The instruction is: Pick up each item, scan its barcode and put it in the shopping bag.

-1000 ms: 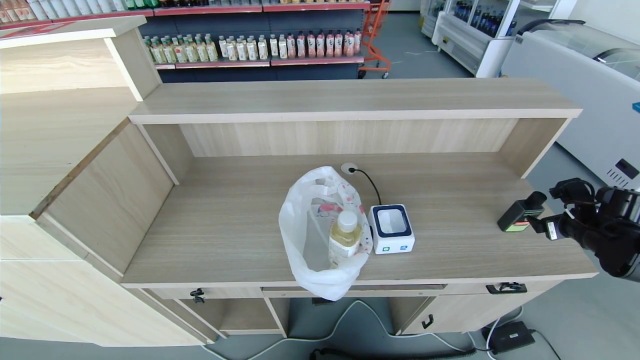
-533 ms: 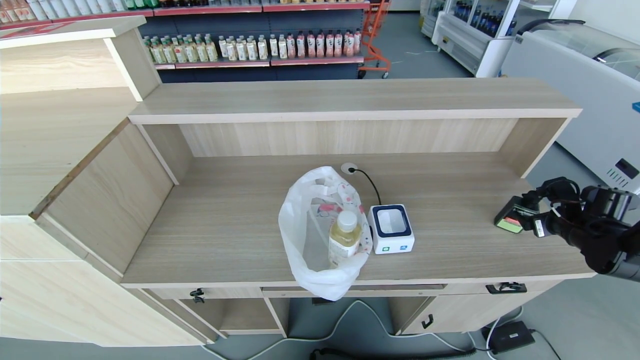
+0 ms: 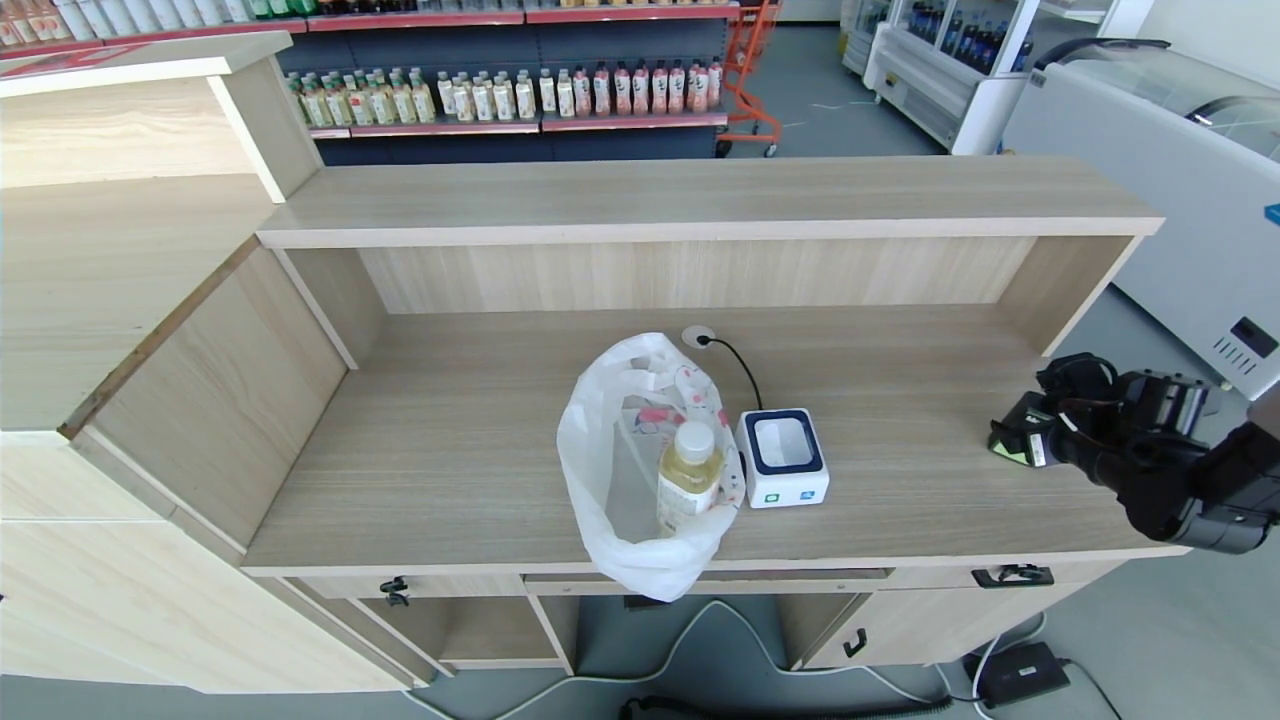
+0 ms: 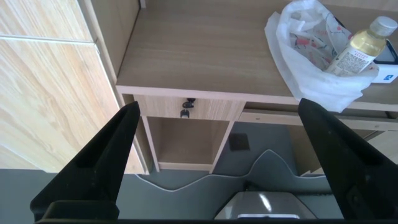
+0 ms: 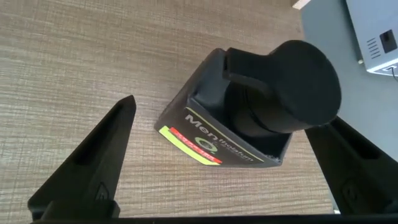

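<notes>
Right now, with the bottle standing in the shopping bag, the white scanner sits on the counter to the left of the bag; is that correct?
Not quite. The white scanner sits on the counter to the right of the shopping bag, not the left, as the head view shows. The rest holds: the bottle stands in the bag.

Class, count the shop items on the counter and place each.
2. A pale yellow, white-capped drink bottle stands in the white plastic shopping bag; a black container with a green-and-red label stands on the wooden counter within the open right hand. The bag may hide more.
</notes>
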{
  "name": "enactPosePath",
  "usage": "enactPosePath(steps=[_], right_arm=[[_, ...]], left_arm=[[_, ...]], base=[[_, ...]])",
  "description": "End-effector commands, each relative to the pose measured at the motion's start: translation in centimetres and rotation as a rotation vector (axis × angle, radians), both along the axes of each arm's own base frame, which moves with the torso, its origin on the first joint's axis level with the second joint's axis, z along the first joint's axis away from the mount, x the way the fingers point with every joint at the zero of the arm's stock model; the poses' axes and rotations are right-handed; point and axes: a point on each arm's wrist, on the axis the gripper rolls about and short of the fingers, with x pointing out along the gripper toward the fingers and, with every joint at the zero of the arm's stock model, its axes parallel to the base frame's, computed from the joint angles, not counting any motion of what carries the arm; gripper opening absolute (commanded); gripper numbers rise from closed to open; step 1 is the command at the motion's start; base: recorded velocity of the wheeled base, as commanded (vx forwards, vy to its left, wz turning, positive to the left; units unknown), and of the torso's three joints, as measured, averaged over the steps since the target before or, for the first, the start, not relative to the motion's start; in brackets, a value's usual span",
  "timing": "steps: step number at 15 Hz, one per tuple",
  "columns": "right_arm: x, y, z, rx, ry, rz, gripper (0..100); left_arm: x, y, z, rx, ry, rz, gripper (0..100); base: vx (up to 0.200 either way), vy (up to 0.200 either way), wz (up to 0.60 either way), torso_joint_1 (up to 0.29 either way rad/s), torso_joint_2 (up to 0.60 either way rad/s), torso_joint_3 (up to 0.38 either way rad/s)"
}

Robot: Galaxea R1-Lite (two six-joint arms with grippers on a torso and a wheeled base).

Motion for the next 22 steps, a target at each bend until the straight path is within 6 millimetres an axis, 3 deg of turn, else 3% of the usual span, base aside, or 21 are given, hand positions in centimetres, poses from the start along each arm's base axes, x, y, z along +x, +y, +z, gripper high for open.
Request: enactPosePath(steps=[1, 4, 5, 10, 12, 14, 15, 17, 18, 19, 20, 22], right_arm=[[0.5, 0.4, -0.7, 0.003, 0.007, 0.016, 100], [1.0, 0.4, -1.0, 0.001, 0.003, 0.033, 100], [1.1, 0.4, -1.3, 0.003, 0.009, 0.035, 0], [1.8, 1.2, -1.3, -0.001, -0.004, 0.056, 0], [2.1, 2.0, -0.2, -0.016, -0.034, 0.074, 0], [1.2, 2.4, 1.7, -0.053, -0.048, 0.082, 0], [-0.4, 2.7, 3.2, -0.09, -0.043, 0.083, 0], [-7.6, 3.1, 8.7, -0.196, -0.071, 0.066, 0], [-10.1, 3.4, 9.9, -0.23, -0.076, 0.061, 0], [-15.4, 4.6, 12.0, -0.316, -0.105, 0.075, 0], [-18.2, 6.2, 14.1, -0.366, -0.173, 0.145, 0], [-21.5, 10.3, 17.1, -0.44, -0.263, 0.42, 0]], left_arm=[[0.0, 0.0, 0.0, 0.0, 0.001, 0.0, 100], [0.0, 0.0, 0.0, 0.0, 0.001, 0.0, 100], [0.0, 0.0, 0.0, 0.0, 0.001, 0.0, 100], [0.0, 0.0, 0.0, 0.0, 0.001, 0.0, 100], [0.0, 0.0, 0.0, 0.0, -0.001, 0.0, 100], [0.0, 0.0, 0.0, 0.0, 0.001, 0.0, 100], [0.0, 0.0, 0.0, 0.0, 0.001, 0.0, 100], [0.0, 0.0, 0.0, 0.0, -0.001, 0.0, 100], [0.0, 0.0, 0.0, 0.0, -0.001, 0.0, 100], [0.0, 0.0, 0.0, 0.0, 0.001, 0.0, 100], [0.0, 0.0, 0.0, 0.0, -0.001, 0.0, 100], [0.0, 0.0, 0.0, 0.0, 0.001, 0.0, 100]], base=[[0.0, 0.0, 0.0, 0.0, 0.0, 0.0], [0.0, 0.0, 0.0, 0.0, 0.0, 0.0], [0.0, 0.0, 0.0, 0.0, 0.0, 0.0], [0.0, 0.0, 0.0, 0.0, 0.0, 0.0], [0.0, 0.0, 0.0, 0.0, 0.0, 0.0], [0.0, 0.0, 0.0, 0.0, 0.0, 0.0], [0.0, 0.0, 0.0, 0.0, 0.0, 0.0], [0.0, 0.0, 0.0, 0.0, 0.0, 0.0], [0.0, 0.0, 0.0, 0.0, 0.0, 0.0], [0.0, 0.0, 0.0, 0.0, 0.0, 0.0], [0.0, 0.0, 0.0, 0.0, 0.0, 0.0], [0.0, 0.0, 0.0, 0.0, 0.0, 0.0]])
